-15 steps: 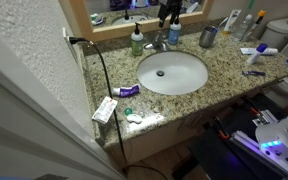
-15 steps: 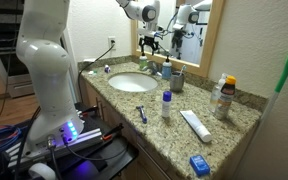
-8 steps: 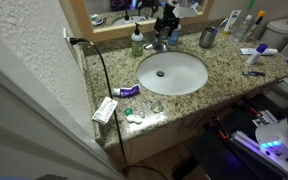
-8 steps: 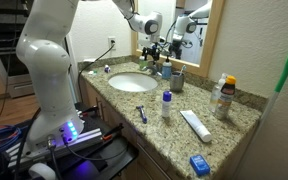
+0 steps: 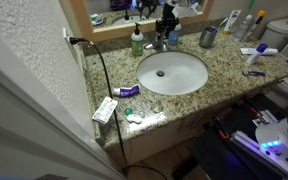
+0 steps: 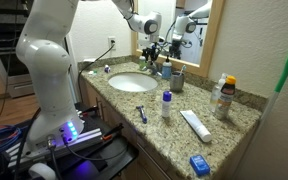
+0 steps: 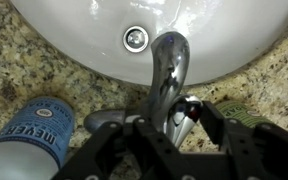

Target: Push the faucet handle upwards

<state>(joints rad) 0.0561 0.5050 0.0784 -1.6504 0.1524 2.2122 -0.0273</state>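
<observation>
At the back of the white sink (image 7: 216,28), just behind the chrome spout (image 7: 169,62), the faucet handle (image 7: 182,113) lies between the fingers of your gripper (image 7: 170,124). The fingers stand apart, one on each side, clamping nothing. That suits a push: you need a finger under the lever, not a grasp. The blue bottle (image 7: 32,140) and the green bottle (image 7: 252,116) crowd both flanks, so I'd keep the lift straight up.

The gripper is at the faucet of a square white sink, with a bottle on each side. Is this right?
Not quite. The sink is oval, not square; an exterior view shows it. The rest stands: the gripper is at the faucet, with the blue bottle and the green bottle on either side.
</observation>
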